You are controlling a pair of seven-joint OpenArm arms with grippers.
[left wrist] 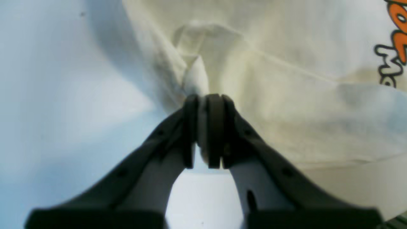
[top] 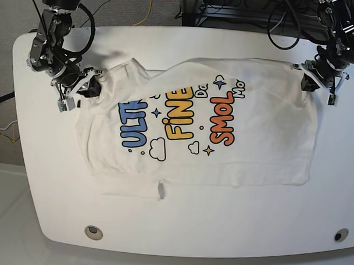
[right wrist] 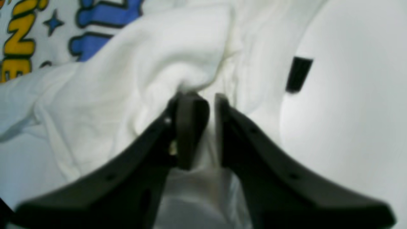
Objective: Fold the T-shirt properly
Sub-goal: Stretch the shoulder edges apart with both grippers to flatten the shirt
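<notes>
**Both grippers pinched on the far corners of the spread T-shirt**

The white T-shirt lies print-up across the middle of the white table, its collar end toward the base view's left and its hem toward the right. The cartoon lettering in blue, yellow and orange runs across the chest. A sleeve pokes out flat along the near edge, partly tucked under the body.

The right gripper, at the base view's upper left, has its jaws drawn nearly together with a bunched ridge of white cloth squeezed between them; the fabric rises into a soft hump just ahead of the fingertips. A small black tag shows at the cloth's edge beside it, with blue and yellow letters off to the other side.

The left gripper, at the base view's upper right, is closed on a thin peak of the shirt's corner, its pads pressed together with cloth standing up between them. Orange print sits at that view's far edge. The wrist pictures are blurred, so whether either corner is lifted off the table is hard to say.
</notes>
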